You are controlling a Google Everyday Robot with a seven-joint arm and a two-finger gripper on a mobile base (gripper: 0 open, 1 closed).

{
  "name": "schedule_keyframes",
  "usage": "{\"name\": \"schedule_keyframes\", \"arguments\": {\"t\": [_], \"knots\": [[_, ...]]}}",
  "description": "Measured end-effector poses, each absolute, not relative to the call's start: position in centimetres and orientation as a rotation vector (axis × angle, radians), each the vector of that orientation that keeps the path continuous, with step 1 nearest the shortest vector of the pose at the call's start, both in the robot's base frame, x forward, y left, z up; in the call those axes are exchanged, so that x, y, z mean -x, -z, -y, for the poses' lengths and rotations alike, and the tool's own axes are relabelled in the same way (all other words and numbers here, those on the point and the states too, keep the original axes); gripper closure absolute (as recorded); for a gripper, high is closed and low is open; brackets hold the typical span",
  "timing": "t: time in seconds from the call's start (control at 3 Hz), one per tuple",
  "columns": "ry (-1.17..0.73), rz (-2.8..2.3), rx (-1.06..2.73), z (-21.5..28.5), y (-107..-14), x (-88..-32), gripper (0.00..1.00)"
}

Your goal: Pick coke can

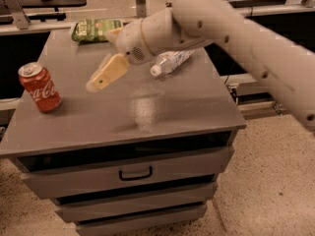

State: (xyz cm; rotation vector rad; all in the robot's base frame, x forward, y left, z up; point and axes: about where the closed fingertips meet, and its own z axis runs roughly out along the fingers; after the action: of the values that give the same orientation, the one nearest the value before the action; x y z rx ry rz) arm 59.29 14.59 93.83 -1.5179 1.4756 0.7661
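Here, one claw (104,73) hangs over the tabletop (162,112), apart from the one coke can (39,88).

The claw sits above the left half of the tabletop, nearer the back edge than the front, slanting down toward the left edge; it is wide open, and it touches none of the things. Just to its right, one clear plastic bottle (170,62) lies on its side, white cap toward the left edge; its contents cannot be made out. Behind the claw, one green packet (93,29) lies flat at the back edge. The coke can stands upright near the left edge, silver top up, well apart from the claw. Below the front edge, the top drawer (133,173) is closed.
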Motion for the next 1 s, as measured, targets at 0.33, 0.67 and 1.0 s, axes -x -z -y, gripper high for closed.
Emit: {"name": "schedule_keyframes", "arguments": {"t": [0.33,0.67,1.0], "knots": [[-0.928,-1.38,1.493,-19.3,-93.3,-58.9,0.0],[-1.01,-1.307,1.49,-23.3,-92.6,-58.3,0.0],[-1.05,-1.232,1.498,-26.4,-91.6,-57.7,0.0]]}}
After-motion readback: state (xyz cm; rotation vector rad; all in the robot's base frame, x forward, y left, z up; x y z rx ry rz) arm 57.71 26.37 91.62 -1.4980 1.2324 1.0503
